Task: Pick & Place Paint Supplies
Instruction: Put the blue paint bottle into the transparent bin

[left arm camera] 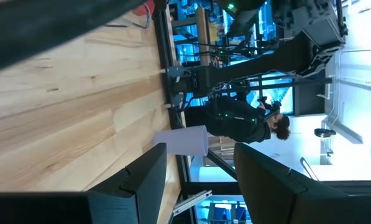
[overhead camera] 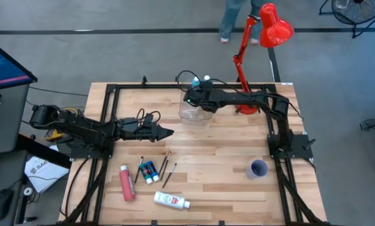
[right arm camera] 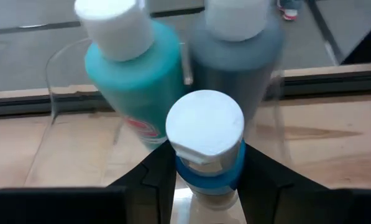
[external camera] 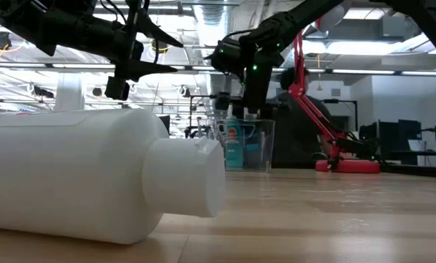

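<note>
The blue-banded, white-capped paint bottle (right arm camera: 207, 146) sits clamped in my right gripper (right arm camera: 207, 171), above the clear box (overhead camera: 195, 113). Inside the box stand a teal bottle (right arm camera: 135, 74) and a grey bottle (right arm camera: 235, 62). Away from the box, nearer the tabletop's (overhead camera: 225, 182) front edge, lie the pink-red bottle (overhead camera: 127, 183), the white bottle (overhead camera: 171, 200), small blue-green tubes (overhead camera: 149, 171) and thin brushes (overhead camera: 168, 169). My left gripper (overhead camera: 167, 132) hovers between box and brushes, fingers parted, empty.

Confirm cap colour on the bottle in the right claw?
White cap on a blue bottle; clearest in the right wrist view.
</note>
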